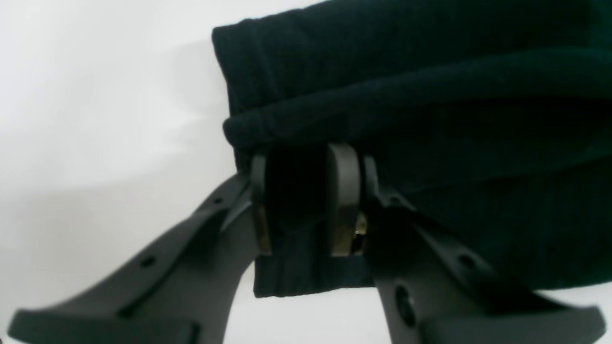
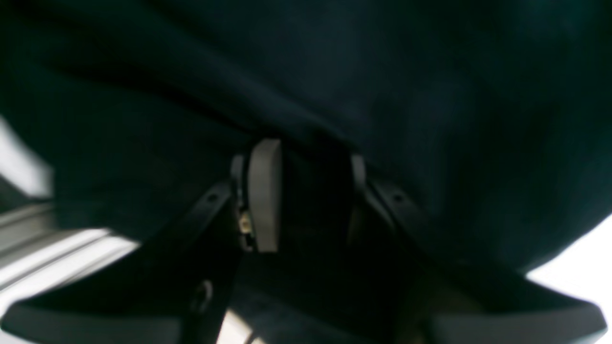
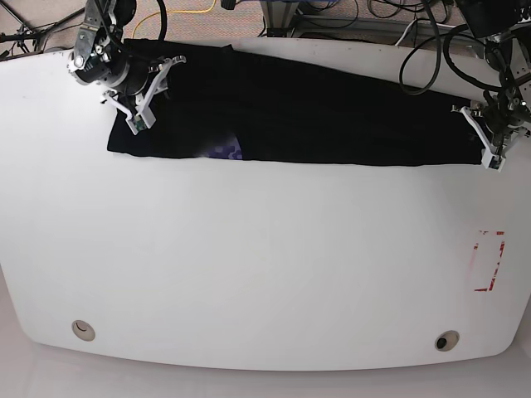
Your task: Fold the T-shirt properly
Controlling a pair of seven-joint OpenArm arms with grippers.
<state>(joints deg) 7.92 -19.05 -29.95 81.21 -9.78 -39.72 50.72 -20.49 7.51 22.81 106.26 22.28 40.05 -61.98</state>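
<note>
cloth is lying as a long black band across the far part of the white table [image 3: 265,265], the t-shirt [image 3: 315,116] stretching from far left to far right with a scrap of its blue-purple print [image 3: 224,150] peeking out at the near edge. the left gripper [image 1: 299,200] is clamping its jaws on a bunched corner at the right end, and the right gripper [image 2: 306,196] is pinching a thick ridge of fabric at the left end, jaws closed on cloth. judging from this, a lengthwise fold is in hand. to do it well, both arms should be moving together at equal height and pace, keeping light tension along the band so the middle is not sagging or twisting, and laying the held edge square over the opposite one, releasing only once the cloth is resting flat
</note>
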